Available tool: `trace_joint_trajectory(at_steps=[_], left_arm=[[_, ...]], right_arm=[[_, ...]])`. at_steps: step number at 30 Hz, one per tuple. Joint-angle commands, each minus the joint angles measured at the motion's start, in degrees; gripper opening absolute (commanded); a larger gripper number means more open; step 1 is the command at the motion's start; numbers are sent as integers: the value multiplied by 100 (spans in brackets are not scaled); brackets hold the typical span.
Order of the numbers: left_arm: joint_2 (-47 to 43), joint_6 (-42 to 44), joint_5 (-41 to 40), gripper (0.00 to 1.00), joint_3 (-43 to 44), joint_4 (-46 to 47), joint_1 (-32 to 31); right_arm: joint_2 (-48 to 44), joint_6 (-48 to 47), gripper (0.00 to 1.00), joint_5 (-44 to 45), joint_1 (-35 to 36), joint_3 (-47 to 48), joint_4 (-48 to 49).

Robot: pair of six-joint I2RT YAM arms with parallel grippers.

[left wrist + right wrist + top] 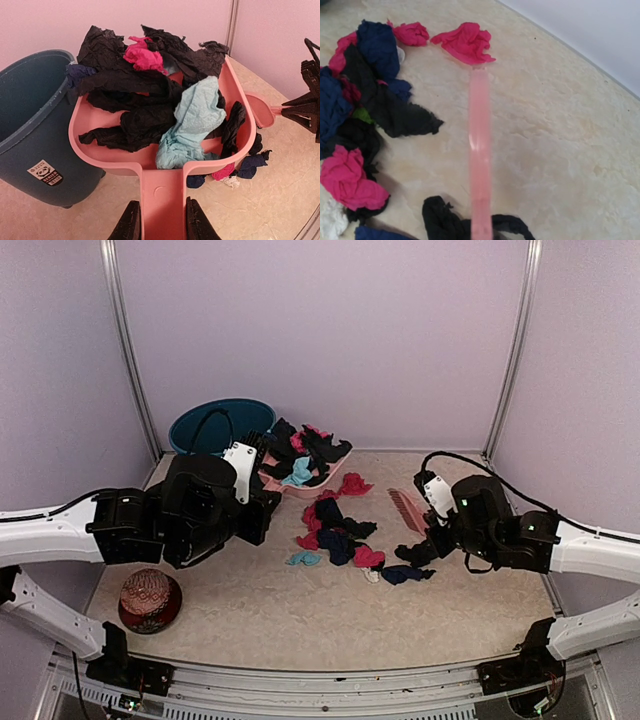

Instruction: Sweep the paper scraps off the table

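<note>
Roughly half done: the left hand [160, 222], partly closed, grips the handle of a pink dustpan [95, 122] heaped with paper scraps [140, 90] beside the blue bin [30, 125] at the far left corner of the bench [300, 625]. The right hand [428, 543], clamped on the brush [407, 508], hovers by loose scraps [335, 535] mid-bench.

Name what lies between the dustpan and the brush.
One magenta paper scrap near the dustpan, then bare table up to the brush; top view shows it.
</note>
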Motion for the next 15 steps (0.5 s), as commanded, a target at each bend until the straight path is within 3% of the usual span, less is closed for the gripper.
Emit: trace_joint_trajectory(at_steps=[1,15], left_arm=[[-281,35,245,0,406,-552,355],[-653,-675,2250,0,807,-517,1759]], right_arm=[[53,-48,0,-64,-73,15,335],[333,-3,0,-208,-87,27,531]])
